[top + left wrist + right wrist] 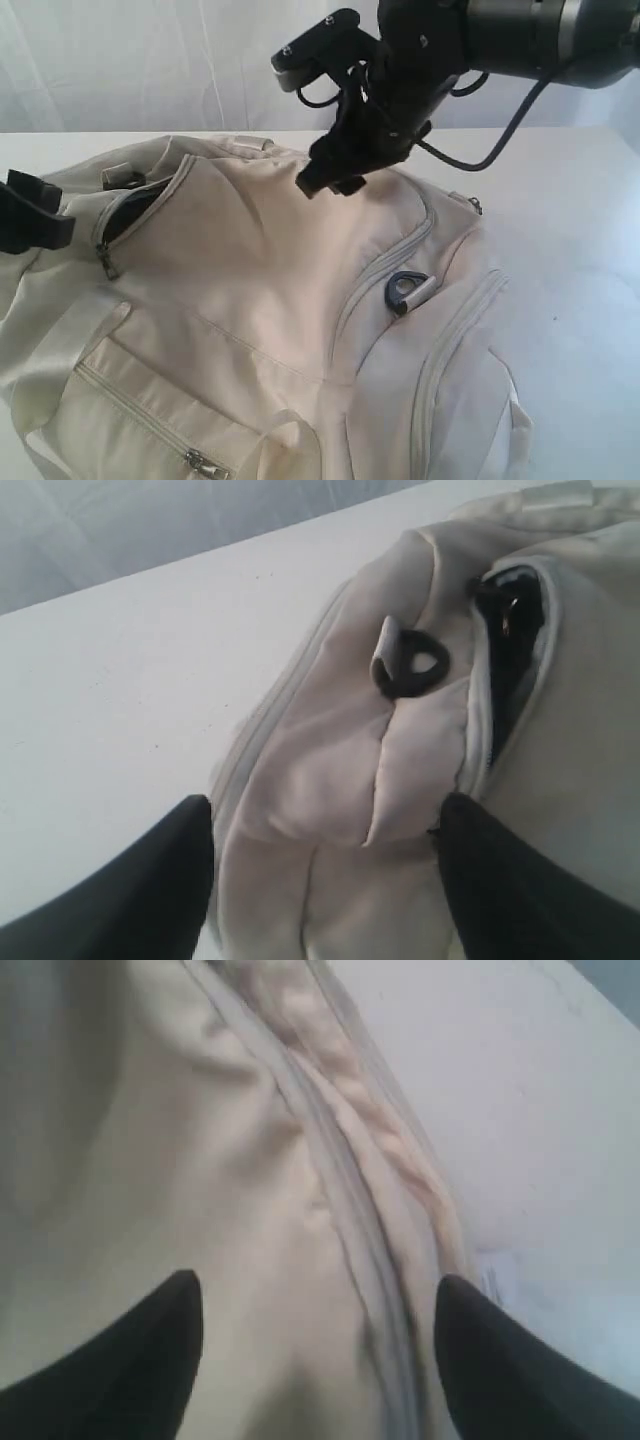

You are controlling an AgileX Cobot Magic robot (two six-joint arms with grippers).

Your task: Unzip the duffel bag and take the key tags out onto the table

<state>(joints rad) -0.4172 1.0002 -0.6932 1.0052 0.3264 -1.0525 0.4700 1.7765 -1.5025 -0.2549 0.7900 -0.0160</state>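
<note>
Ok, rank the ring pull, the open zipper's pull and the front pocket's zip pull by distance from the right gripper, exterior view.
From the right gripper:
1. Ring pull, right of centre.
2. Open zipper's pull, left.
3. Front pocket's zip pull, bottom edge.

My exterior camera sits in front of the bag (260,300), slightly above and close, facing the far edge of the surface (580,220); fabric fills the lower two thirds. My left wrist camera looks down between the jaws of the left gripper (325,802) at the bag's end, with the surface in the frame's upper left. Its open zip gap (510,670) also shows at the exterior's left. My right wrist camera, behind the right gripper (318,1280), is nearest, blurred on fabric.
</note>
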